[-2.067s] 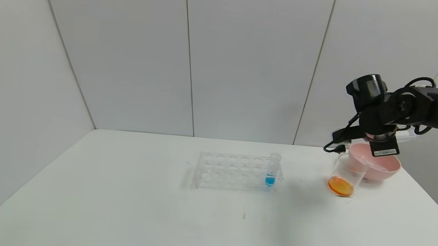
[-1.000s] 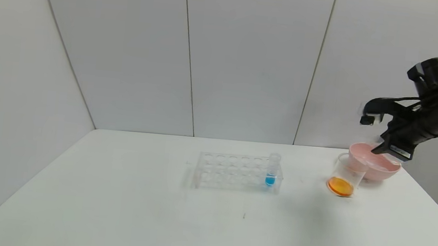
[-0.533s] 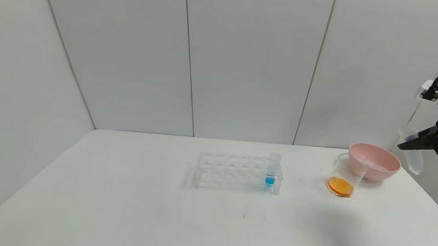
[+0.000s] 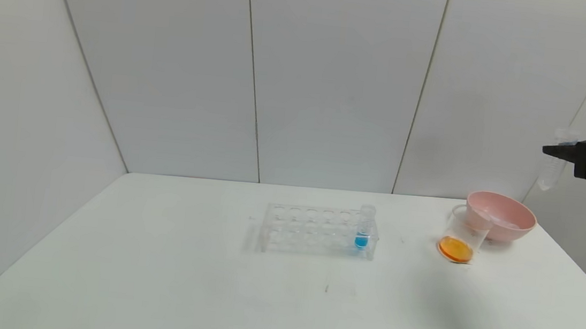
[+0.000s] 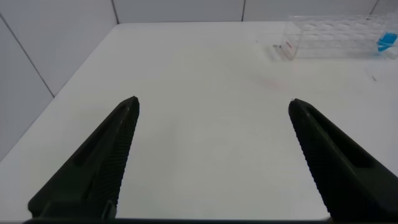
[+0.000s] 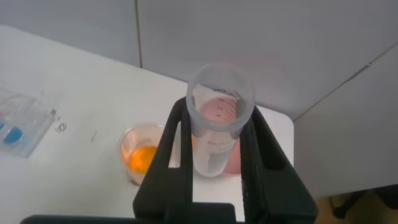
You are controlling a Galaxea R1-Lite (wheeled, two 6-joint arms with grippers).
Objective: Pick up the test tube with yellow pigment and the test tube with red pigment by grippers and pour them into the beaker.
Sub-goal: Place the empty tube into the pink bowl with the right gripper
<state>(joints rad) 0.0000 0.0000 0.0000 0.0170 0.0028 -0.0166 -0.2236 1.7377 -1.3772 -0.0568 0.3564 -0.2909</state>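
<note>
- While the left gripper [image 5: 211, 155] waits low over the table's [image 4: 153, 280] left part, its jaws stand wide apart with nothing between them.
- The rack [image 4: 319, 231] sits mid-table, nearer the back edge; only a blue tube [image 4: 364, 228] stands in it, at its right end.
- The beaker [image 4: 462, 235] stands near the back right corner, touching or just beside the pink bowl [image 4: 503, 216], and holds orange liquid; I judge both pigments are already poured and mixed.
- The right gripper [image 4: 555, 151] hangs high beyond the right edge, above the bowl, jaws clamped on an empty-looking tube [image 4: 552, 162]; which pigment it held, I cannot tell.
- A second clear tube seems to lie in the bowl, though that is faint.
- What is left, by my judgement, is only to put down this empty tube.
- Room is wide open over the front and left of the table; the tight spot is the back right corner, where beaker, bowl and table edge crowd together.
</note>
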